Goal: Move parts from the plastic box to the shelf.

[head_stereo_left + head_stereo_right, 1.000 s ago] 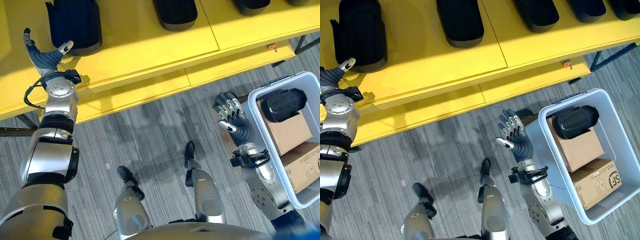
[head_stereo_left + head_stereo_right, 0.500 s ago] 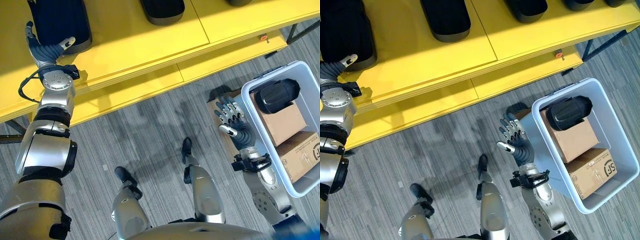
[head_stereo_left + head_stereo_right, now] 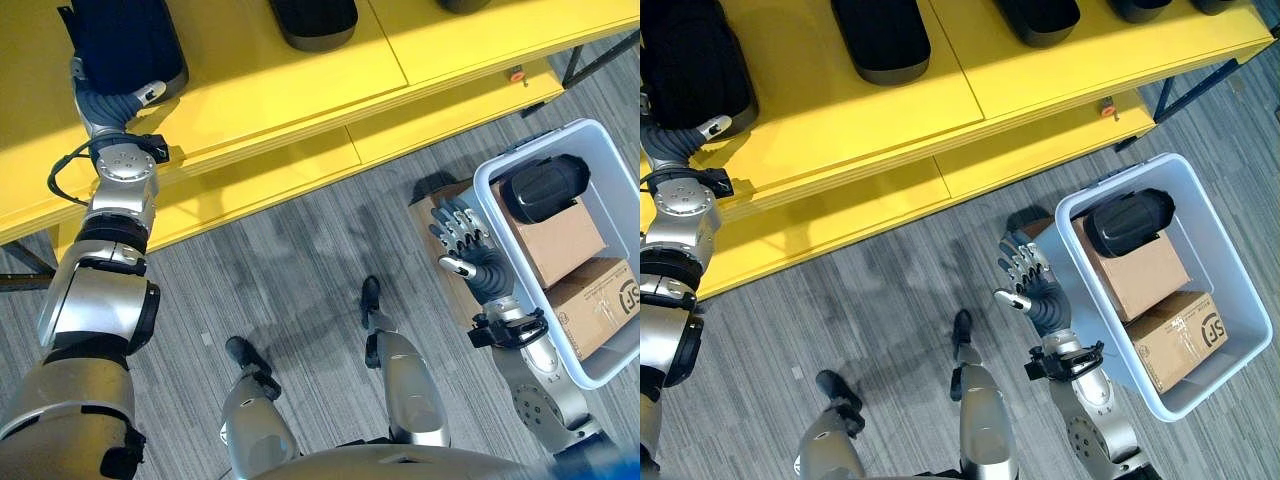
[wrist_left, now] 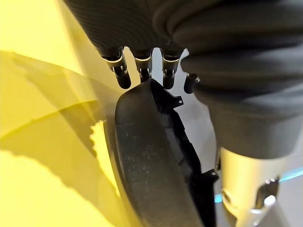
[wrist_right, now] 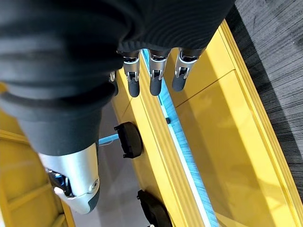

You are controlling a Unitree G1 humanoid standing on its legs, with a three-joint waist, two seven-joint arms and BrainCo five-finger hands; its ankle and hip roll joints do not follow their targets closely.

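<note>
The yellow shelf (image 3: 940,90) runs across the far side, dark parts lined up on it. Box (image 3: 1230,290) at right, one black part (image 3: 1127,222) inside on cartons: looks rigid, light, smooth-shelled, so grab across its middle. Right hand (image 3: 1023,280) beside the box, fingers relaxed, empty. Left hand (image 3: 108,100) fingers straight, touching the shelved part (image 3: 125,40).

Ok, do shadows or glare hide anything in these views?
Left wrist view: the black part throws a dark, layered shadow across the yellow shelf beside it. Right wrist view: a bright blue streak runs along the shelf's edge. Left eye view: the dark part in the plastic box shows a soft sheen, and nothing there is hidden.
</note>
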